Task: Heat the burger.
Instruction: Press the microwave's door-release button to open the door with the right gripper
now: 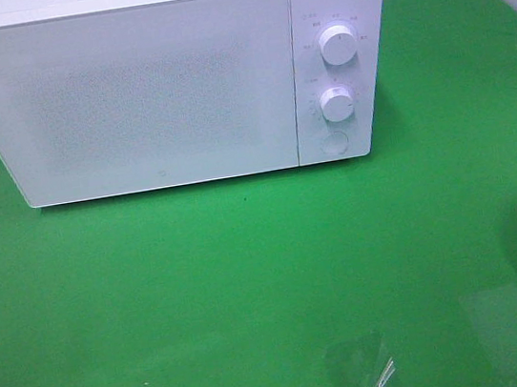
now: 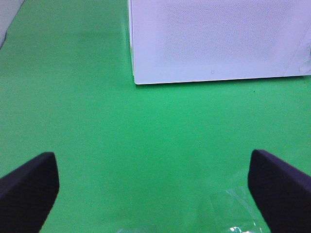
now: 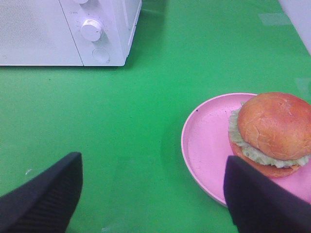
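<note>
My left claw (image 2: 153, 162), right claw (image 3: 155, 165) wide, empty; microwave (image 1: 128, 87) shut; pinching hard, I risk squashing burger (image 3: 272, 133), dragging pink plate (image 3: 204, 141).

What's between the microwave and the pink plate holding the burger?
Only bare tabletop lies between the microwave and the pink plate, seen in the right wrist view.

Golden-bunned burger (image 3: 273, 133) upright on pink plate (image 3: 204, 141)
</note>
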Action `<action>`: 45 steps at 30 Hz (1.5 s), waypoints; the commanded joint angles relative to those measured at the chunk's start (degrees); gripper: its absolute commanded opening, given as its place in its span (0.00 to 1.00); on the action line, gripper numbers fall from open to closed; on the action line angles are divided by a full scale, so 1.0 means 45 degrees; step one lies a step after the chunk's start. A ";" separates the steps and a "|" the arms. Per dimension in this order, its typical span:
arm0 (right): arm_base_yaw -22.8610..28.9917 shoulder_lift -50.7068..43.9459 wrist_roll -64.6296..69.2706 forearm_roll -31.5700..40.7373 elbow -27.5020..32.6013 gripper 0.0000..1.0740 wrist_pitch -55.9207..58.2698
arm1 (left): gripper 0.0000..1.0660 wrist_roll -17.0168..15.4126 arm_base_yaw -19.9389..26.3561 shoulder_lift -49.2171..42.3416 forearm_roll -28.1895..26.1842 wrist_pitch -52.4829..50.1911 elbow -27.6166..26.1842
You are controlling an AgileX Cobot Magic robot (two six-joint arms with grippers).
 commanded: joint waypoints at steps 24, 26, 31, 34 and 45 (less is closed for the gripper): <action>-0.0038 0.1095 0.0166 0.0000 -0.0191 0.70 -0.2139 | 0.92 -0.0076 -0.0089 -0.0242 -0.0038 0.0000 0.0025; -0.0038 0.1451 0.0166 0.0000 -0.0025 0.70 -0.3005 | 0.92 -0.0076 -0.0089 -0.0242 -0.0038 0.0000 0.0025; -0.0038 0.2254 0.0166 0.0000 0.0318 0.70 -0.4686 | 0.92 -0.0076 -0.0089 -0.0242 -0.0038 0.0000 0.0025; -0.0038 0.2788 0.0166 -0.0025 0.0611 0.70 -0.5882 | 0.92 -0.0076 -0.0089 -0.0242 -0.0038 0.0000 0.0025; -0.0038 0.5258 0.0166 -0.0013 0.1566 0.70 -0.9791 | 0.92 -0.0076 -0.0089 -0.0242 -0.0038 0.0000 0.0025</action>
